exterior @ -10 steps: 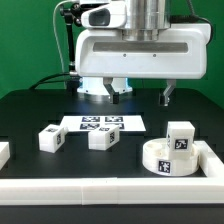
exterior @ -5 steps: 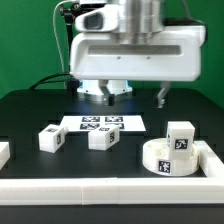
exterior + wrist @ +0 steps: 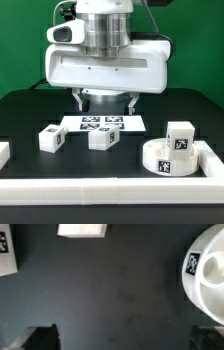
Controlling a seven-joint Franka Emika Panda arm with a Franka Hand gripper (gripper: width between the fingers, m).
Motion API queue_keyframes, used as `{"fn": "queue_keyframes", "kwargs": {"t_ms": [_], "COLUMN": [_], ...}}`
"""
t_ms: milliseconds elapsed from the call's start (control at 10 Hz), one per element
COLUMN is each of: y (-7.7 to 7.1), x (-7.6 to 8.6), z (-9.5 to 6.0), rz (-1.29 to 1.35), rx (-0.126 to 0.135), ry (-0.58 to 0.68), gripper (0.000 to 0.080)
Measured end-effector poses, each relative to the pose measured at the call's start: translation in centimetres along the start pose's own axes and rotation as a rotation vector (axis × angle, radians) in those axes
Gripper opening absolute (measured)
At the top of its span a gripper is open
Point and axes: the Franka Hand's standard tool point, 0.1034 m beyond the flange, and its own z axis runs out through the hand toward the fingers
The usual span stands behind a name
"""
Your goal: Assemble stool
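Note:
The stool's round white seat (image 3: 167,157) lies at the exterior view's right, and one tagged leg block (image 3: 181,135) stands at its near right edge. Two more leg blocks (image 3: 50,137) (image 3: 103,137) lie on the black table in front of the marker board (image 3: 103,123). My gripper (image 3: 105,102) hangs open above the marker board and holds nothing. In the wrist view the dark fingertips (image 3: 40,336) stand wide apart over bare table. That view also shows the seat (image 3: 210,274), one leg block (image 3: 84,229) and another white tagged block (image 3: 6,252) at its edges.
Long white border rails run along the front (image 3: 110,190) and the exterior view's right (image 3: 212,160). A short white piece (image 3: 4,152) shows at the left edge. The arm's base (image 3: 105,95) stands behind the marker board.
The arm has swung toward the exterior view's left, bringing the gripper over the marker board. The jaws stay open and no part has moved.

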Motion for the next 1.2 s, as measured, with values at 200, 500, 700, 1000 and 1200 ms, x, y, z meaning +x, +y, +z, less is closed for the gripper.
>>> {"fn": "queue_keyframes", "kwargs": {"t_ms": [200,500,700,1000,1200], "y": [0.2,2.6,2.6,2.4,2.4], "x": [-0.7,-1.9,-2.4,-3.5,-3.3], "z": [0.1,1.3,2.7,3.3,3.5], "rz": [-0.002,0.086,0.144,0.191,0.191], "rx": [-0.009,0.01,0.093,0.133,0.132], "ry": [-0.068,-0.325,-0.409,-0.59,-0.583], "gripper": [0.0649,0.0649,0.0649,0.0649,0.0649]}}
